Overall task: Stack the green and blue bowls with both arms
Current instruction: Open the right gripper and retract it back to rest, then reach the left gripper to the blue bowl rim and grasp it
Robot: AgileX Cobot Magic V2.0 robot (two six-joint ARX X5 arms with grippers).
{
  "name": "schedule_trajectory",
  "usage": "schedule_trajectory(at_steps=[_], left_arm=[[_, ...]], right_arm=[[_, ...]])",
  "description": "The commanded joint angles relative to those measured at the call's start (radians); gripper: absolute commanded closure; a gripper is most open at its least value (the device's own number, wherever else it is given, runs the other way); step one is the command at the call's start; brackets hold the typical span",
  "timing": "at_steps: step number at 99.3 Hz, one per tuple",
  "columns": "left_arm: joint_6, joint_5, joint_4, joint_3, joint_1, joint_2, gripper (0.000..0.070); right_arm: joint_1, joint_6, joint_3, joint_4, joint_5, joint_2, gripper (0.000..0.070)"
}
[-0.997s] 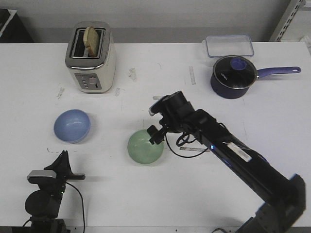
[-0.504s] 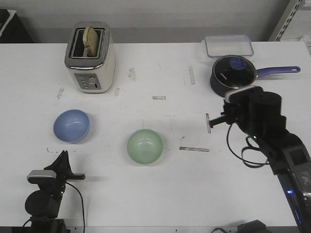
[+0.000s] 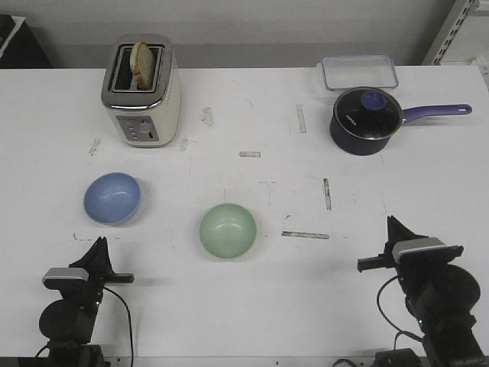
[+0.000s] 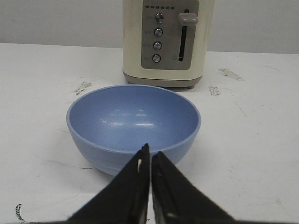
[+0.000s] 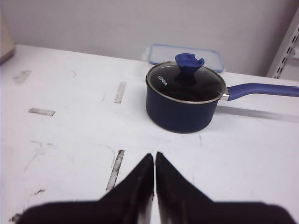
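Both grippers — left gripper (image 4: 150, 161) and right gripper (image 5: 154, 165) — rest pressed together and empty at the table's near edge, so stacking has not begun; the next move calls for opening on the blue bowl (image 3: 113, 198) or the green bowl (image 3: 228, 230).

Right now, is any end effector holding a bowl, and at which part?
Nothing is held. The left end effector is shut and empty just short of the blue bowl; the right one is shut too, far from the green bowl.

A toaster (image 3: 142, 90) holding bread (image 3: 143, 58), a lidded saucepan (image 3: 367, 120), a clear container (image 3: 360, 72).
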Motion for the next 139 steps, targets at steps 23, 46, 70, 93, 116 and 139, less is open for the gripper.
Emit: schedule_trajectory(at_steps=[23, 46, 70, 93, 116, 139], left_arm=[[-0.006, -0.009, 0.008, 0.188, 0.003, 0.034, 0.0699], [0.010, -0.061, -0.013, 0.531, 0.023, 0.306, 0.0699], [0.017, -0.019, -0.220, 0.922, 0.148, 0.703, 0.0699], [0.016, 0.279, -0.428, 1.082, 0.343, 1.008, 0.0696], [0.016, 0.304, -0.547, 1.082, 0.362, 1.234, 0.0381], [0.021, 0.289, -0.556, 1.082, 0.361, 1.399, 0.0191]], right_arm=[[0.001, 0.047, -0.119, 0.060, 0.000, -0.108, 0.0700], [0.001, 0.047, -0.119, 0.085, -0.001, -0.094, 0.0700], [0.001, 0.047, -0.119, 0.084, -0.001, -0.093, 0.0700], [0.003, 0.047, -0.119, 0.082, -0.001, -0.093, 0.0700], [0.003, 0.047, -0.119, 0.082, -0.003, -0.093, 0.0700], [0.003, 0.047, -0.119, 0.082, -0.004, -0.093, 0.0700]])
